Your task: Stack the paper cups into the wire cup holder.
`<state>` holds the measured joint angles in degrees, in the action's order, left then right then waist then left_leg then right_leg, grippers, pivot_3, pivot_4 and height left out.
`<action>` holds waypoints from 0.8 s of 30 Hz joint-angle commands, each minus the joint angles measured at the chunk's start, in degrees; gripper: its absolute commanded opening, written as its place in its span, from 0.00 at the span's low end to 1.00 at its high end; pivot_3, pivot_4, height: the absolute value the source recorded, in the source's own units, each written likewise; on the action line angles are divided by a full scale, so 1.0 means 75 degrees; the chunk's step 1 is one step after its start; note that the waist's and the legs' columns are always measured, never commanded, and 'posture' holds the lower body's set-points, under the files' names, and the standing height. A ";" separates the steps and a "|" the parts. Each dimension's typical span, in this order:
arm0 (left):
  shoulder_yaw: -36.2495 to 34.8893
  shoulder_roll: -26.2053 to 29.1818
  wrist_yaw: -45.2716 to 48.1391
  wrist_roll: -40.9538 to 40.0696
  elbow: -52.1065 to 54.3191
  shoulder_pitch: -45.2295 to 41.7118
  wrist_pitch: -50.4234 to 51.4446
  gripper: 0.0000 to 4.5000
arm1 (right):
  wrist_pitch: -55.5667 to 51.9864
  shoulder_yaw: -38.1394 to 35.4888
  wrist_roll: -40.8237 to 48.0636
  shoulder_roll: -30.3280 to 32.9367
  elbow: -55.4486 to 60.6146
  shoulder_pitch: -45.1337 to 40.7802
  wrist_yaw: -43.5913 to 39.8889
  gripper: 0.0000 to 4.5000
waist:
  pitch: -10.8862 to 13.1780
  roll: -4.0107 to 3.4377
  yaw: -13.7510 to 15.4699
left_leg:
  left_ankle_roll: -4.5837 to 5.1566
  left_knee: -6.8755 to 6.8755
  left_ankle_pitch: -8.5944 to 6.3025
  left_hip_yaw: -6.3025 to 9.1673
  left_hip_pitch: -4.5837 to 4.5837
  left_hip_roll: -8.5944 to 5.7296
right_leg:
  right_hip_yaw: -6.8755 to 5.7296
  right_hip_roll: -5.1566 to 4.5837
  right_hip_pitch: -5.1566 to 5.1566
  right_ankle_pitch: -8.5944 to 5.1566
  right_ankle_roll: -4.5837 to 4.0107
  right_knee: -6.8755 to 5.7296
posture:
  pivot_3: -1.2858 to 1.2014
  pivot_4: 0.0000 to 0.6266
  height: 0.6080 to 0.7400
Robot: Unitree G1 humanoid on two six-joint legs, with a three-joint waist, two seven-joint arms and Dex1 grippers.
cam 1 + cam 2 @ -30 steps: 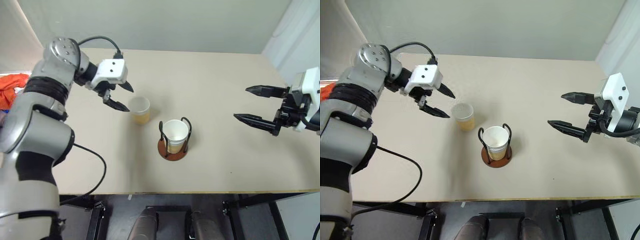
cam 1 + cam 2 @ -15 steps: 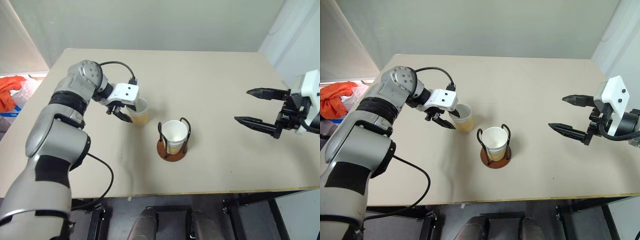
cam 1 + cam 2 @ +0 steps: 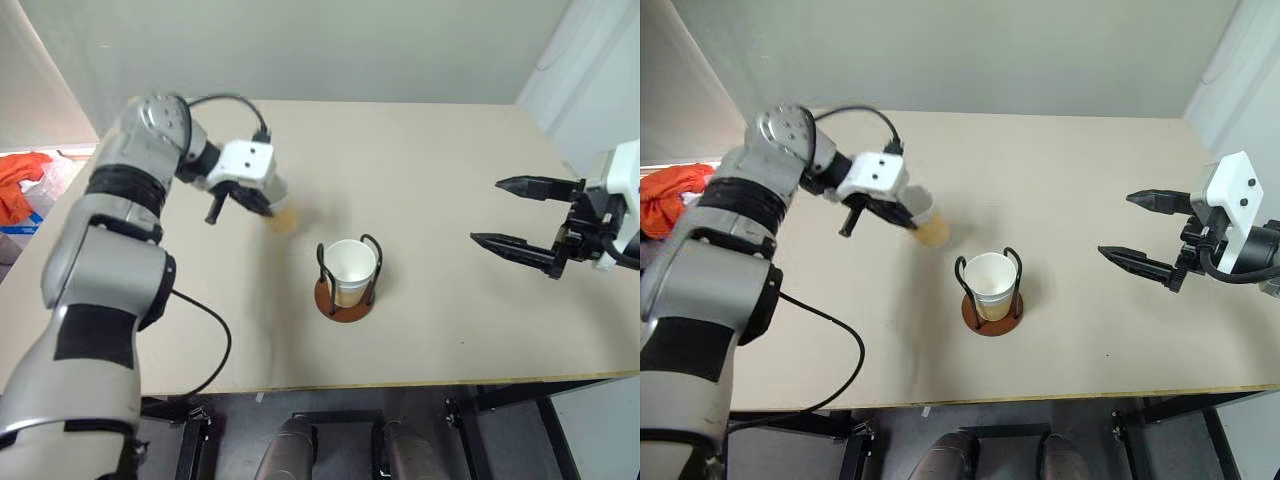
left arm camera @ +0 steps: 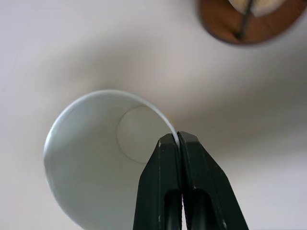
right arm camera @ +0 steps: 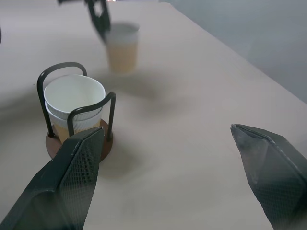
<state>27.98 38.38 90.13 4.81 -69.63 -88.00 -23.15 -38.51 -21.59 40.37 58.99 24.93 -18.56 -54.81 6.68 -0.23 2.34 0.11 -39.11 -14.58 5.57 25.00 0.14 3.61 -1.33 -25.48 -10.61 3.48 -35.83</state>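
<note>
Left gripper [image 4: 178, 139] has its fingers pressed together on the rim of the loose cup [image 3: 931, 228], one finger inside the wall and one outside. That cup sits near the table's middle, toward the far-left side, just beside the holder [image 3: 346, 297] but apart from it. The holder stands near the table's centre with stacked cups [image 5: 74, 98] already nested between its two wire loops. Right gripper [image 3: 1145, 232] hovers over the right edge of the table, fingers spread wide, holding nothing.

Risks, as I judge them: a thin paper rim pinched at one spot may crumple or let the cup swing and tilt, so it could meet the stack at an angle instead of nesting. The cup's base could also catch a wire loop on the way over and tip the light holder.

The table [image 3: 430, 170] is a plain beige top, bare apart from these things. Pale walls stand behind it, a white curtain hangs at the far right, and an orange cloth [image 3: 670, 190] lies off the left edge.
</note>
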 commanded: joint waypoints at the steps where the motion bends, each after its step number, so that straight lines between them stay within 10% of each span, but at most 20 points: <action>1: 0.0655 0.0502 0.0316 -0.2189 0.1547 -0.0497 0.0597 0.01 | 0.0012 -0.0676 0.0274 0.0180 0.0101 0.0197 -0.0247 1.00 | -0.0001 0.0001 0.0004 | 0.0002 0.0000 -0.0001 0.0004 0.0004 0.0002 | 0.0003 -0.0009 -0.0002 -0.0001 0.0005 0.0001 | 0.52 0.24 1.00; 9: 0.3519 0.2659 0.0316 -0.6759 0.5791 -0.0941 0.1543 0.01 | -0.0208 -0.1823 0.0770 0.0149 0.0486 0.1087 -0.0369 1.00 | -0.0004 -0.0022 -0.0043 | -0.0058 0.0001 -0.0001 -0.0034 -0.0004 -0.0017 | 0.0020 0.0000 0.0001 -0.0039 0.0028 0.0011 | 0.52 0.24 1.00; 24: 0.5947 0.2411 0.0316 -0.7320 0.6206 -0.1465 0.0382 0.01 | -0.0536 -0.2307 0.2383 -0.0054 0.1583 0.1004 0.0484 1.00 | 0.0006 -0.0048 -0.0086 | 0.0024 -0.0022 -0.0027 -0.0022 -0.0013 -0.0025 | 0.0002 -0.0053 0.0023 -0.0025 0.0013 -0.0011 | 0.52 0.24 1.00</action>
<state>72.74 56.78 90.45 -50.01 -22.02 -96.79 -18.52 -42.14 -35.91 53.52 58.63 33.54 -9.34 -53.38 6.73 -0.59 1.69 0.28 -39.31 -14.77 5.42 24.92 -0.01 3.65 -1.76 -25.30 -10.82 3.54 -35.90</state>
